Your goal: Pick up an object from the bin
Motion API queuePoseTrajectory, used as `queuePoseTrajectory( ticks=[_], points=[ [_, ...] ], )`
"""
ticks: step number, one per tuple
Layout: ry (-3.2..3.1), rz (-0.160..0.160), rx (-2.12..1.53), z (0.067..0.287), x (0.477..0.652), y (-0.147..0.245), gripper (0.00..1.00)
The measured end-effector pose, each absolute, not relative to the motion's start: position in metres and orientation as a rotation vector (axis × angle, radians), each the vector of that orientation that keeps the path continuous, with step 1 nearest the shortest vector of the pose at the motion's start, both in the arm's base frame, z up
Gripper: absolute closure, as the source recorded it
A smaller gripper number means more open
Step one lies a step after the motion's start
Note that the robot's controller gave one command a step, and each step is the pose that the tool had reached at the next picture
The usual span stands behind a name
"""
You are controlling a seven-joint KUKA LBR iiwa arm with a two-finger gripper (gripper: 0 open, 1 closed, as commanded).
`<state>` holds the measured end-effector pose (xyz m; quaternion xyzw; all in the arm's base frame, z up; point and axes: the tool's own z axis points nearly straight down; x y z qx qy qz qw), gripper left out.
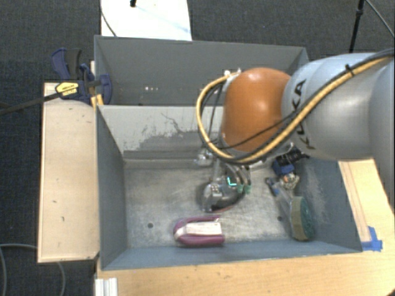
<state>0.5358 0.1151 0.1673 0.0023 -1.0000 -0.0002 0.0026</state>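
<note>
One plum oblong thing (199, 232) with white label, near the claw (216, 195); claw's state indiscernible.

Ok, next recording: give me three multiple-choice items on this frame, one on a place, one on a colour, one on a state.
1. The purple-and-white thing lies:
A) by the front wall of the bin, at the view's bottom
B) in the far left corner
C) outside it
2. The cover on the arm's wrist is:
A) blue
B) orange
C) green
3. The gripper is:
A) outside the bin
B) against the left wall
C) low over the floor's middle
Key: 1 A, it lies along that wall; 2 B, the dome is orange; 3 C, it hangs low mid-floor.
</note>
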Motion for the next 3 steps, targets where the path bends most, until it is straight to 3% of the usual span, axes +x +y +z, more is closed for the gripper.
queuePoseTrajectory(
  ticks=[1,2,3],
  points=[
    [-3.137,-0.005,0.255,0.072,0.562,0.047,0.00],
    [-2.934,0.004,1.142,0.136,0.565,-0.012,0.00],
    [-2.818,-0.004,1.395,0.075,0.562,0.036,0.00]
  ],
)
